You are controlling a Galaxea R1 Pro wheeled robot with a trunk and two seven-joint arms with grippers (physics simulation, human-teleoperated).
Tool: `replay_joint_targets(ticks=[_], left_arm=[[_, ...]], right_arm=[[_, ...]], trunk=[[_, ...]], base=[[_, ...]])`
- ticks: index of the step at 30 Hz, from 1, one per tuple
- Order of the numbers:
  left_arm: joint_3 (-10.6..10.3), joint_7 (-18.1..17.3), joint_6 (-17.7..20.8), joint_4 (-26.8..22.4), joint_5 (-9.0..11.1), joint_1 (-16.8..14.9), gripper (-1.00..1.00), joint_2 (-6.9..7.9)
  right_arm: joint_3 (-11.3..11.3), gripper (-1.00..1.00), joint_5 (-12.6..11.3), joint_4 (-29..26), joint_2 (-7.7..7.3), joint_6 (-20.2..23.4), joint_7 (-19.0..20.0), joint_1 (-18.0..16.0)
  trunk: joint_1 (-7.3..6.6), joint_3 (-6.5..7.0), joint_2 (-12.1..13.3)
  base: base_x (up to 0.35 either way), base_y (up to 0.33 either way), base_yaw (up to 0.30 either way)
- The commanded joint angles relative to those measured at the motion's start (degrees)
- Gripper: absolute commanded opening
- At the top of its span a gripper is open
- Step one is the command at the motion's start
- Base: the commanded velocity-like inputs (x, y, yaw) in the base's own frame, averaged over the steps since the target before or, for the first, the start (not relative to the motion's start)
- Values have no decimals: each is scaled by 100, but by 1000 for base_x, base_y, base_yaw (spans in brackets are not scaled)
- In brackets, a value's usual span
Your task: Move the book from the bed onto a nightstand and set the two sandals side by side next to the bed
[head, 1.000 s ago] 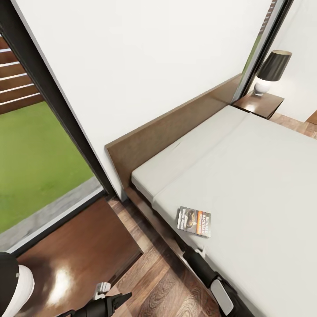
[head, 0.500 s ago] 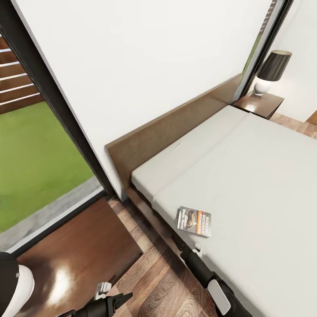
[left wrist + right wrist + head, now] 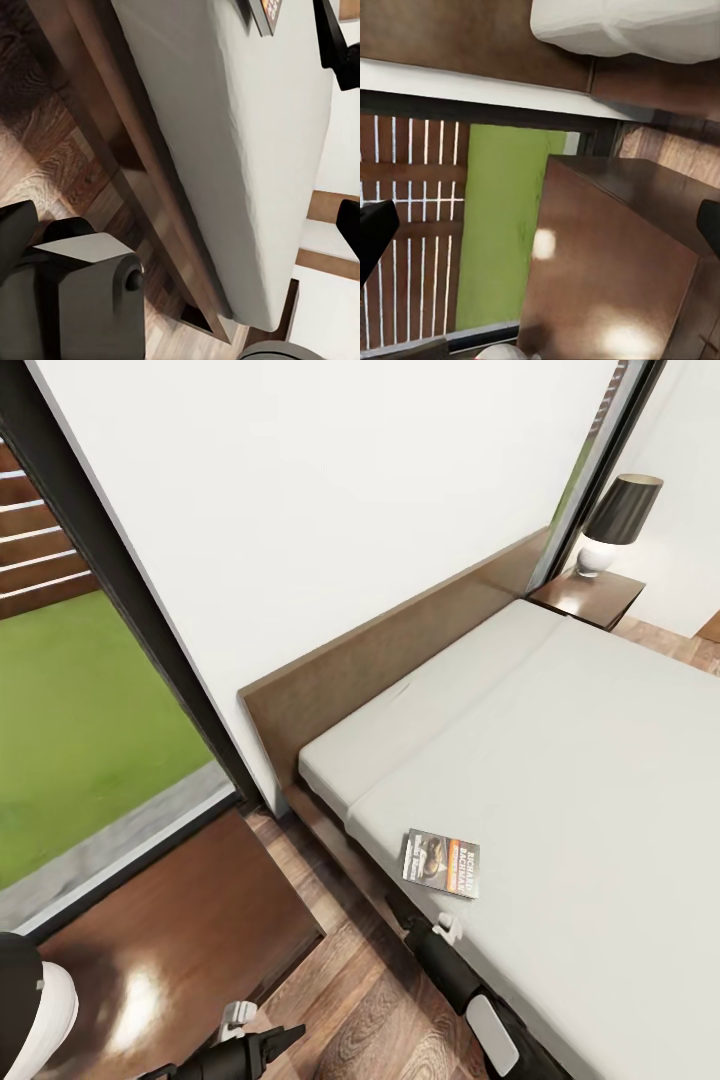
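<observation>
Operator, your book [image 3: 441,863] lies flat on the bed [image 3: 600,780], close to the mattress edge nearest you, well below the headboard [image 3: 400,650]. Its cover reads "RICHARD BACHMAN" in white beside an orange band; the rest of the cover print is too small to read. In the left wrist view a corner of the book [image 3: 262,11] shows at the mattress rim, orange band visible, lettering not legible there.

Your right gripper [image 3: 447,930] sits just below the book at the bed's edge, a pale fingertip close to the cover but apart from it; from the head view you cannot tell whether its fingers are spread or pressed together. In the right wrist view its dark fingers [image 3: 375,232] stand wide apart at the frame's two sides, so it reads as spread, with nothing between them.

Your left gripper [image 3: 240,1032] hovers low over the near nightstand [image 3: 180,930], its glossy top bare (one bright reflection on it); whether it is spread or closed cannot be told.

The right wrist view shows the nightstand [image 3: 607,277] by the window [image 3: 412,187] with fence slats and grass. A far nightstand [image 3: 588,597] carries a lamp [image 3: 615,520]. Wood floor [image 3: 370,1010] lies open between the near nightstand and the bed frame
</observation>
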Motion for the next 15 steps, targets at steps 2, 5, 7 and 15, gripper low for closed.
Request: replay_joint_targets(ticks=[2, 5, 7, 15], left_arm=[[-30, -5, 58, -3, 60, -3, 100, 2], [-30, -5, 58, -3, 59, -3, 100, -1], [-30, -5, 58, -3, 59, -3, 100, -1], [-30, -4, 58, -3, 59, -3, 100, -2]], right_arm=[[-25, 100, -66, 6, 15, 59, 30, -3], [-24, 100, -347, 10, 18, 58, 30, -3], [-22, 100, -612, 13, 20, 56, 27, -3], [-15, 100, -2053, 21, 18, 49, 15, -3]], trunk=[[0, -4, -3], [0, -4, -3], [0, -4, -3], [0, -4, -3]], base=[[0, 0, 0], [0, 0, 0], [0, 0, 0], [0, 0, 0]])
